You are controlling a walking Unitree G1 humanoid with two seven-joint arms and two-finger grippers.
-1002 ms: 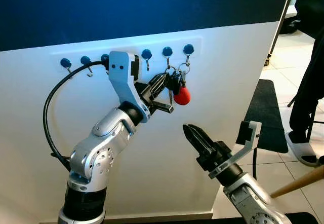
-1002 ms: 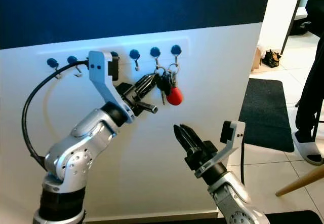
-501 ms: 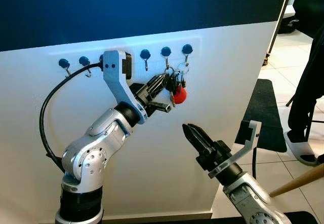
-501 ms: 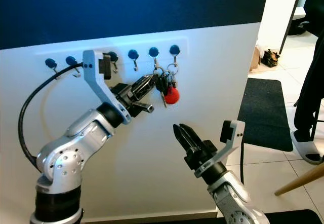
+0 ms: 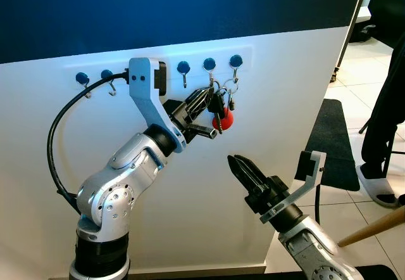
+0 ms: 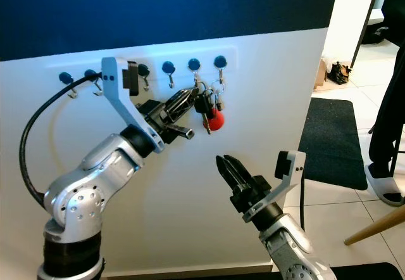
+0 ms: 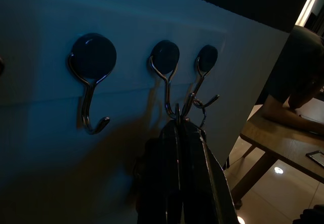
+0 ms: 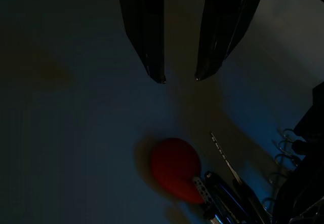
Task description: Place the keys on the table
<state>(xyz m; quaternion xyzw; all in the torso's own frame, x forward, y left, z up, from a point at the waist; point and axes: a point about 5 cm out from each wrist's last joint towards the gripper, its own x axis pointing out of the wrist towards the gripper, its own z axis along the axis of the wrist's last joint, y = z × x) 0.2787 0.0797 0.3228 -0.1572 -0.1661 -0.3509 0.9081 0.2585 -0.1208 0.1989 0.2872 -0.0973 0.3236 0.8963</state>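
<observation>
The keys (image 5: 217, 104), a dark bunch on rings with a round red fob (image 5: 222, 121), hang against the white wall just under the rightmost blue hook (image 5: 235, 61). My left gripper (image 5: 206, 100) is raised to the wall and shut on the bunch from the left. In the left wrist view the fingers (image 7: 178, 173) are pressed together, with the key rings (image 7: 204, 103) at the hook ends; I cannot tell whether a ring still sits on a hook. My right gripper (image 5: 240, 168) hovers below the keys, slightly open and holding nothing; its wrist view shows the red fob (image 8: 176, 169) ahead of it.
A row of blue-knobbed hooks (image 5: 183, 68) runs along the white wall (image 5: 285, 96) under a dark blue band. To the right lie a black mat (image 5: 334, 142), tiled floor, a person's leg and shoe (image 5: 380, 191), and a wooden pole (image 5: 373, 227). A wooden table (image 7: 283, 143) stands beyond.
My left arm has shifted a little to the left and the key bunch with its fob has swung slightly left and up with it. The right arm has stayed put.
</observation>
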